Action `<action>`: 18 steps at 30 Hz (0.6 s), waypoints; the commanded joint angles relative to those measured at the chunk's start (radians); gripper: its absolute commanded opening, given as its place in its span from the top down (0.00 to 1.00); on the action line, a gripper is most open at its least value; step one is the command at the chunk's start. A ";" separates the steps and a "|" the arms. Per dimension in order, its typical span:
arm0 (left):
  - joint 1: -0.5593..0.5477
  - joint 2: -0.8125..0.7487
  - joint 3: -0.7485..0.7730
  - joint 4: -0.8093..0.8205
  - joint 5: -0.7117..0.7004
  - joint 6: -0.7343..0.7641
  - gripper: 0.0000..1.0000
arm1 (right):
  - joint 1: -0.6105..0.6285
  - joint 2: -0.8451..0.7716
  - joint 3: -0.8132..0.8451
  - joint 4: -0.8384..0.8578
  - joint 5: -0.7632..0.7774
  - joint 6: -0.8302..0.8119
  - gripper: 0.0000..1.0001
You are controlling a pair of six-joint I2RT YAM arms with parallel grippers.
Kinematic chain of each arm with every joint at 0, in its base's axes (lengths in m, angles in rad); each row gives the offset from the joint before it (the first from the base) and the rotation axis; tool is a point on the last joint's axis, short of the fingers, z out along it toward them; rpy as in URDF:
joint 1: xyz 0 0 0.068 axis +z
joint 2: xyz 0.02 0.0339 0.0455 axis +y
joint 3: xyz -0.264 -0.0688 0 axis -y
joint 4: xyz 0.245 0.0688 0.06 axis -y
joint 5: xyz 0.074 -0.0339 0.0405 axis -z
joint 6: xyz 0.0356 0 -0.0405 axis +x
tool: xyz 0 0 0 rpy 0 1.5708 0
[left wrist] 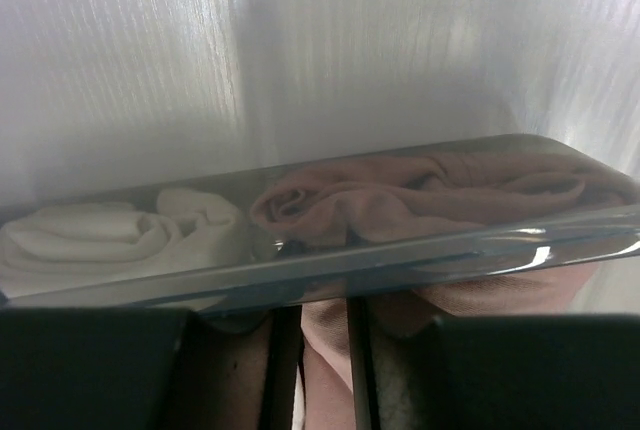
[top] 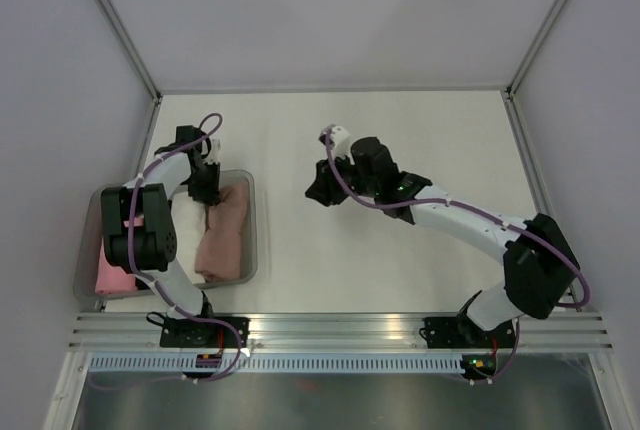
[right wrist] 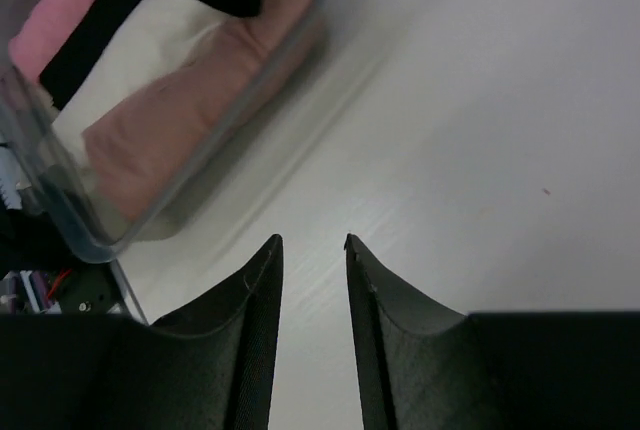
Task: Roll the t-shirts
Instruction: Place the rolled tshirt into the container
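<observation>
The rolled rose shirt [top: 225, 235] lies in the bin [top: 254, 235] by the desk's near left corner, beside a white roll [top: 188, 222] and a pink roll [top: 113, 275]. The left gripper [top: 205, 188] dips into the bin's far end, its jaws slightly open. The right gripper [right wrist: 313, 242] hangs over mid-desk, fingers slightly apart, holding nothing.

Soft, even light is falling from overhead, making the white worktop [top: 400, 130] bright, with only a faint shadow lying under the right pincer [top: 320, 193]. Ahead of the left pincer [left wrist: 320, 370] the view is looking dim and hazy. The clear bin [left wrist: 420, 255] rim is catching glare there and smearing the dusty-rose t-shirt [left wrist: 400, 200] behind it. The right pincer's fingers [right wrist: 255, 350] are showing dark and soft-edged up close.
</observation>
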 commanded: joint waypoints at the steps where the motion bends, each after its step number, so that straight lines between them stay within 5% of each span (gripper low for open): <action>1: 0.004 -0.014 0.026 0.039 0.056 -0.017 0.71 | 0.111 0.137 0.124 0.147 -0.055 -0.016 0.63; 13: 0.010 -0.368 -0.012 -0.235 0.022 0.070 0.67 | 0.230 0.444 0.325 0.138 0.051 0.223 0.59; 18: 0.011 -0.440 -0.107 -0.289 -0.107 0.292 0.74 | 0.263 0.496 0.355 0.145 0.055 0.253 0.59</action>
